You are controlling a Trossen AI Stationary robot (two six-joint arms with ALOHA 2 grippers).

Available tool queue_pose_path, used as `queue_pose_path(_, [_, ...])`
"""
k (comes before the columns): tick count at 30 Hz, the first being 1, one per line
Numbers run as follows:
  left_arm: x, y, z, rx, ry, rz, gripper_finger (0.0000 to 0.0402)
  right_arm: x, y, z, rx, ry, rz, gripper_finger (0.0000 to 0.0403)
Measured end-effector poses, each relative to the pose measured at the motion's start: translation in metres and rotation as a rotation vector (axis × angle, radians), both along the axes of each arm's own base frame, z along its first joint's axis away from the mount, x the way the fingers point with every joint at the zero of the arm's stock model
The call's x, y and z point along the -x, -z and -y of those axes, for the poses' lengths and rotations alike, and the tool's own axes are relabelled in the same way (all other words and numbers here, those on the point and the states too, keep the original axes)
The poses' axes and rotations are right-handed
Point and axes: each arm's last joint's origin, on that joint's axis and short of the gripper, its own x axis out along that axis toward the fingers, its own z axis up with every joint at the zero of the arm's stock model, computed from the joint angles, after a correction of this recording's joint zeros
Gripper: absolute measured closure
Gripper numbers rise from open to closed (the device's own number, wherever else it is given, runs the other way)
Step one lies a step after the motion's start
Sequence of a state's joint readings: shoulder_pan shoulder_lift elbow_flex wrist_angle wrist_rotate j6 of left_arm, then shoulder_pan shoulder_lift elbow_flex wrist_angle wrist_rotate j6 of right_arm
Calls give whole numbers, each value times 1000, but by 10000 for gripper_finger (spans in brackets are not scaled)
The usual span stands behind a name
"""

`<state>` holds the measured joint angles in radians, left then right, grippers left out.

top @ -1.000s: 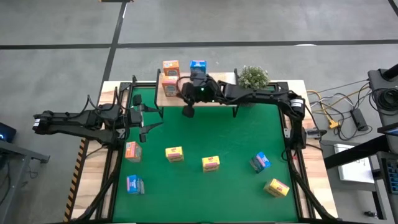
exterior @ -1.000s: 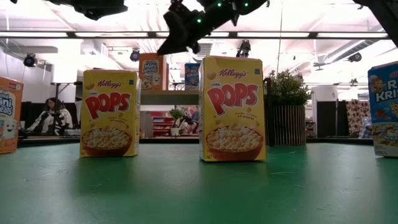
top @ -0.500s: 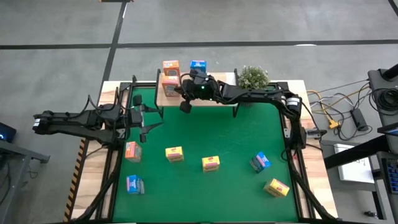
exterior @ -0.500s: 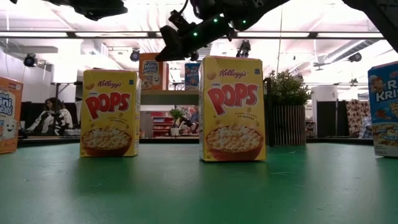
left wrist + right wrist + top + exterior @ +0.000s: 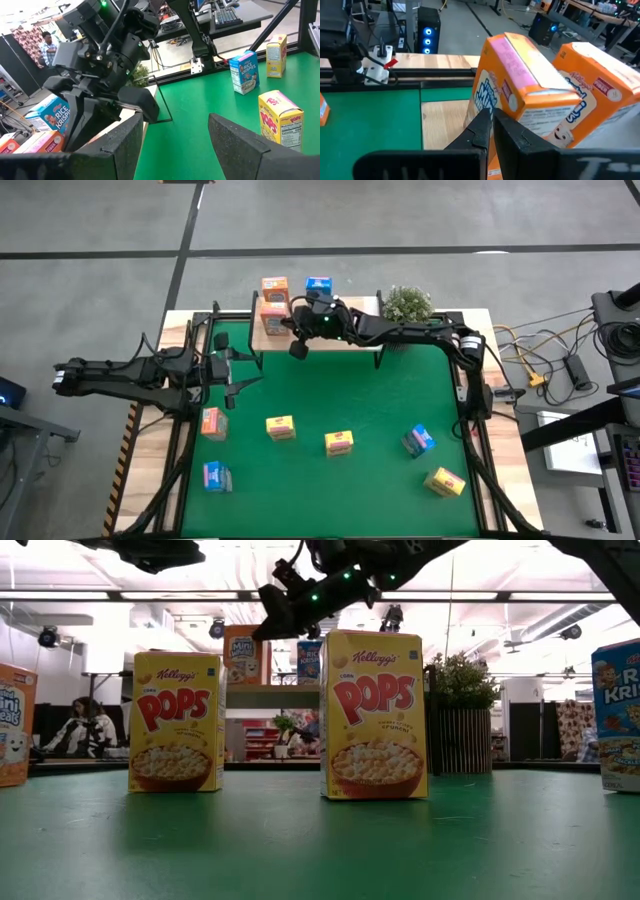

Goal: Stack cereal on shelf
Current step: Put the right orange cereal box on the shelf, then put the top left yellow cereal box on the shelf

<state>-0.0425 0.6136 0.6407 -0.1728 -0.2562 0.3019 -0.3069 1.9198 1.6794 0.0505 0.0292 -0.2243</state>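
Over the last second the right arm has moved only slightly, and its right claw (image 5: pixel 297 348) has stayed near the left part of the shelf's front edge; in the last half second it has hardly shifted.

The bench (image 5: pixel 330 500) carries a green mat, and the shelf (image 5: pixel 350 315) stands along its far edge with its long axis running left to right. On the shelf's left part stand three cereal boxes: two orange-pink boxes (image 5: pixel 272 319), one behind the other, and a blue box (image 5: pixel 318 285) beside the rear one. In the right wrist view the nearer orange-pink box (image 5: pixel 520 107) stands upright with its narrow top face up, turned corner-on to the claw, and the second (image 5: pixel 592 107) is just beside it.

The right claw's fingers (image 5: pixel 482 127) are pressed together, holding nothing, just in front of that nearer box.

The left arm waits at the mat's left side, its left claw (image 5: pixel 243 369) spread wide and empty.

Six boxes remain on the mat: an orange-pink box (image 5: pixel 212 421) and a blue one (image 5: pixel 217 476) at the left, two yellow boxes (image 5: pixel 281 427) (image 5: pixel 339 443) in the middle, a blue box (image 5: pixel 419 440) and a tilted yellow one (image 5: pixel 444 481) at the right. In the low view the two middle yellow boxes (image 5: pixel 176 721) (image 5: pixel 374 714) stand upright, fronts toward the camera.
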Motion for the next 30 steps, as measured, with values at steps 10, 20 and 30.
queue_pose_path(10, [0, 0, 0, 0, 0, 0, 193, 1, 1, 1, 14, 22, -12, 390])
queue_pose_path(20, [-2, 2, 0, 9, -1, -8, 193, 21, -23, -45, -29, -67, -166, 390])
queue_pose_path(30, [-11, 8, 0, 90, -15, -36, 193, 62, -28, -104, -12, -98, -329, 390])
